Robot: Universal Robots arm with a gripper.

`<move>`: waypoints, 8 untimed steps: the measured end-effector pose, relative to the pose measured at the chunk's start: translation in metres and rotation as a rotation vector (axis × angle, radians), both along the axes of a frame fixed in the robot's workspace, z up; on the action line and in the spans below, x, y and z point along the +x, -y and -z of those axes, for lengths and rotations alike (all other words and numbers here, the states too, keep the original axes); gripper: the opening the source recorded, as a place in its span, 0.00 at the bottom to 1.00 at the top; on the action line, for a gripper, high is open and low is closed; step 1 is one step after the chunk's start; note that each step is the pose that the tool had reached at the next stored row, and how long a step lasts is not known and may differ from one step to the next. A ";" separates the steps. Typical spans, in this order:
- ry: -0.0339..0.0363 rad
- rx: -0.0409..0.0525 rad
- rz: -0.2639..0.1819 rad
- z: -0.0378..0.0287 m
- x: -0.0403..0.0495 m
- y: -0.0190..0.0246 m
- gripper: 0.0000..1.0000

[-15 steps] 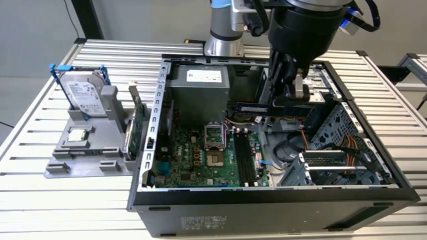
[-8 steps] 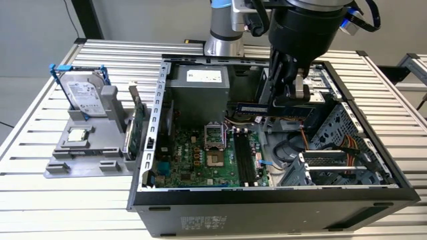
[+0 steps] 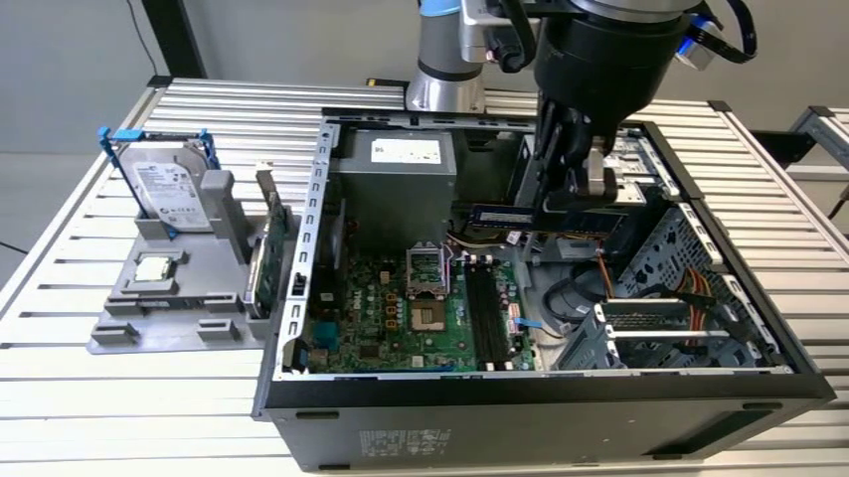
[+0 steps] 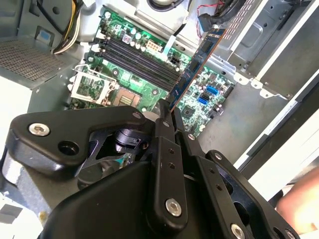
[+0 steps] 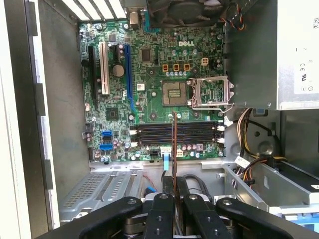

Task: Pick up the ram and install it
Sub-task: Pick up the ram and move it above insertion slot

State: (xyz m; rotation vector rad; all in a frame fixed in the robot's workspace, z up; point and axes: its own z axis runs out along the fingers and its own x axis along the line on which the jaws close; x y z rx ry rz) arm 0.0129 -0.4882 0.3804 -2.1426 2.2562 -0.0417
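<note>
The ram [image 3: 508, 213] is a thin bluish-dark stick held level above the open computer case, with my gripper [image 3: 588, 191] shut on the middle of it. In both wrist views it shows edge-on, the ram [image 5: 174, 144] running out from between the black fingertips of my gripper [image 5: 174, 195]. In the second wrist view the ram [image 4: 199, 59] reaches out from my gripper [image 4: 167, 113] over the green motherboard [image 4: 209, 89]. The black memory slots [image 5: 149, 133] lie below the stick, apart from it. In the exterior view the slots [image 3: 488, 320] sit lower in the case.
A grey holder [image 3: 173, 328] at the exterior view's left carries a silver hard drive [image 3: 173, 194], a processor chip [image 3: 157, 266] and a green card [image 3: 269, 260]. Inside the case are a power supply [image 3: 394, 169], drive cage [image 3: 637, 338] and cables [image 5: 249, 124]. A person's hand [image 4: 299, 204] shows nearby.
</note>
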 end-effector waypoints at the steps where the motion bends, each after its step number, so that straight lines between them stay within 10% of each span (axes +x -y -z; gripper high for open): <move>1: 0.0034 0.0005 0.000 0.0000 0.0000 0.0000 0.00; 8: 0.0194 0.0022 0.000 0.0002 -0.0001 0.0000 0.00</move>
